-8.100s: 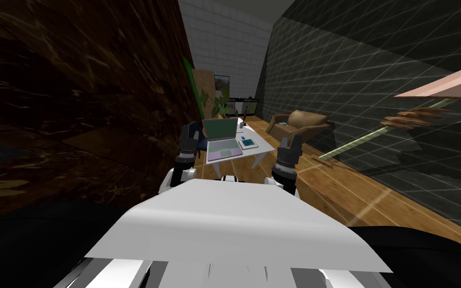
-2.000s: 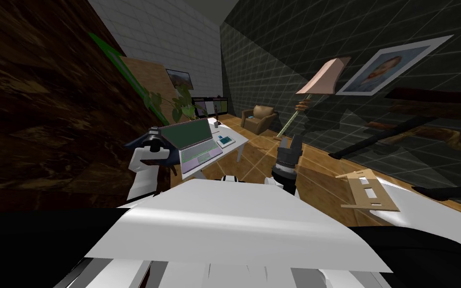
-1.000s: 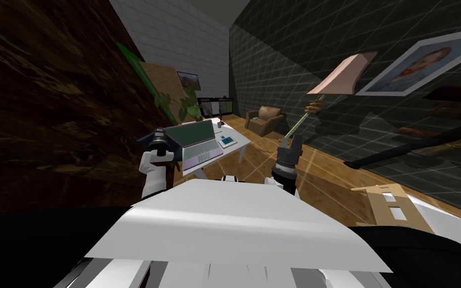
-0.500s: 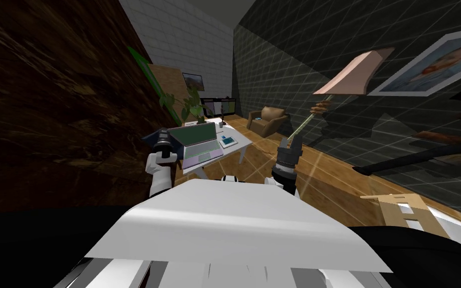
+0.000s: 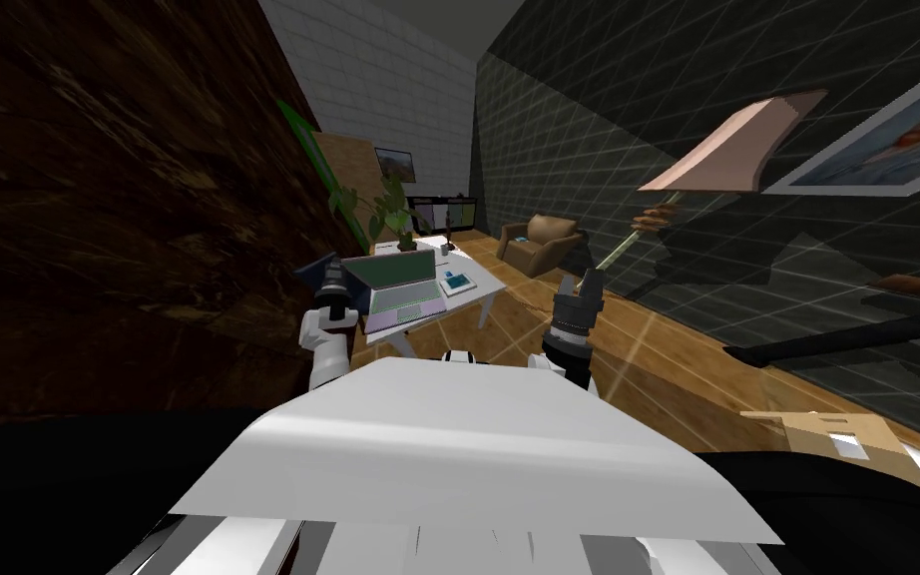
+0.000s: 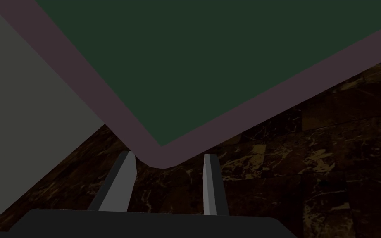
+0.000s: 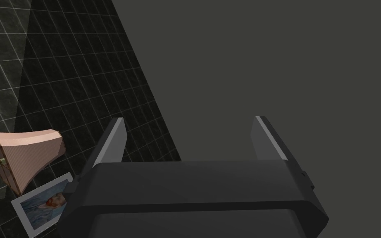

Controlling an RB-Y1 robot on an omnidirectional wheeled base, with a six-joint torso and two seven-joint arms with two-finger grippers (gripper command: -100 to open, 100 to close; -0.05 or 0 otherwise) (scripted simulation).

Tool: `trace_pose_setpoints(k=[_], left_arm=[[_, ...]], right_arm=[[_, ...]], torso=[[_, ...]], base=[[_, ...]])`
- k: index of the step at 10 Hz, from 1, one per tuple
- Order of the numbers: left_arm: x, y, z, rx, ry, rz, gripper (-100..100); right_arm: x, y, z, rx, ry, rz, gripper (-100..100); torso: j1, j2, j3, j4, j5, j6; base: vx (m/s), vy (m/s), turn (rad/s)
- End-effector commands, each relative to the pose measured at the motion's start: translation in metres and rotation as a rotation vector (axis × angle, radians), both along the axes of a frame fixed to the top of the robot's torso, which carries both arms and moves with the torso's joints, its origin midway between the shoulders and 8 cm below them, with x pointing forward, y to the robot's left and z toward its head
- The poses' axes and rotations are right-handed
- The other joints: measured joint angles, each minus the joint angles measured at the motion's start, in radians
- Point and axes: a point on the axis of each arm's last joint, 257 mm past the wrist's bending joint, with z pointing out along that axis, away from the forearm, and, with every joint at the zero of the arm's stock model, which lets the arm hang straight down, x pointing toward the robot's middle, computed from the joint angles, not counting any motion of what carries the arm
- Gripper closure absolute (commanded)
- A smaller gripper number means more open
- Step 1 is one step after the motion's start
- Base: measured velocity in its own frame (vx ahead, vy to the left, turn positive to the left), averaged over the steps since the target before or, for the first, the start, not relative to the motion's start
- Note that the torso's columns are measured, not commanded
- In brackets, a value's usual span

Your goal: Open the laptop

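Counting up: 1 laptop (image 5: 398,285), sitting open on 1 white desk (image 5: 483,287), screen standing up, keyboard facing me. 1 flat teal-and-white item (image 5: 457,285) is lying just beside the keyboard on its right, and 1 small cup (image 5: 444,250) is standing farther back. 1 plant (image 5: 378,210) is rising at the desk's far end, 1 brown armchair (image 5: 543,238) is sitting beyond the desk, and 1 floor lamp (image 5: 742,148) w/ a pink shade and 1 framed pic (image 5: 877,135) are showing along the dark tiled wall on the right.

2 arms in shot. L arm is reaching fwd, forearm angling up, and the left end effector (image 5: 338,275) is hanging at the screen's upper left corner, close to the dark marbled wall (image 5: 99,200). R arm is standing upright, its right end effector (image 5: 580,283) pointing up, well apart from the desk.

Left wrist cam is giving the close-up: dark green screen, mauve bezel, its corner dipping right btwn the 2 fingertips (image 6: 129,159). Gap is looking narrow; can't tell whether the tips are touching the bezel. Right wrist cam is showing its 2 fingers (image 7: 115,136) spread wide, holding nothing.
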Motion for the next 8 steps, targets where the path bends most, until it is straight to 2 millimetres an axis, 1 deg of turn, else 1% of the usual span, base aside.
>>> trace_pose_setpoints(k=[1,2,3,4,5,6,7,8], left_arm=[[-0.003,0.007,-0.005,0.015,-0.005,-0.005,100],[-0.003,0.007,-0.011,0.008,-0.006,-0.012,100],[-0.003,0.004,-0.011,0.027,-0.015,-0.023,100],[-0.008,0.014,-0.014,0.029,-0.019,-0.012,100],[-0.009,0.014,-0.019,0.029,-0.023,-0.017,100],[-0.010,0.014,-0.024,0.028,-0.030,-0.020,100],[-0.010,0.010,-0.020,0.057,-0.035,-0.022,100],[-0.017,0.022,-0.021,0.052,-0.050,-0.007,100]], right_arm=[[0.000,0.000,0.000,0.000,0.000,0.000,0],[0.000,0.000,0.000,0.000,0.000,0.000,0],[0.000,0.000,0.000,0.000,0.000,0.000,0],[0.000,0.000,0.000,0.000,0.000,0.000,0],[0.000,0.000,0.000,0.000,0.000,0.000,0],[0.000,0.000,0.000,0.000,0.000,0.000,0],[0.000,0.000,0.000,0.000,0.000,0.000,0],[0.000,0.000,0.000,0.000,0.000,0.000,0]], torso=[[-0.001,0.001,0.001,0.001,-0.001,-0.001],[0.000,0.004,0.002,0.001,0.000,0.004],[-0.002,0.001,0.001,-0.001,0.001,0.004],[-0.005,-0.003,-0.002,-0.001,-0.001,0.002],[-0.002,-0.002,-0.001,0.000,-0.001,0.003],[-0.003,-0.004,-0.002,-0.001,0.000,0.006],[-0.005,-0.007,-0.004,-0.002,-0.001,0.004],[-0.006,-0.007,-0.005,-0.002,-0.002,0.002]], base=[[-0.096,0.066,-0.313],[-0.123,0.067,-0.302],[-0.071,0.034,-0.096],[-0.122,0.064,-0.236],[-0.113,0.069,-0.381],[-0.050,0.037,-0.147],[-0.005,0.007,0.029],[-0.074,0.027,-0.235]])
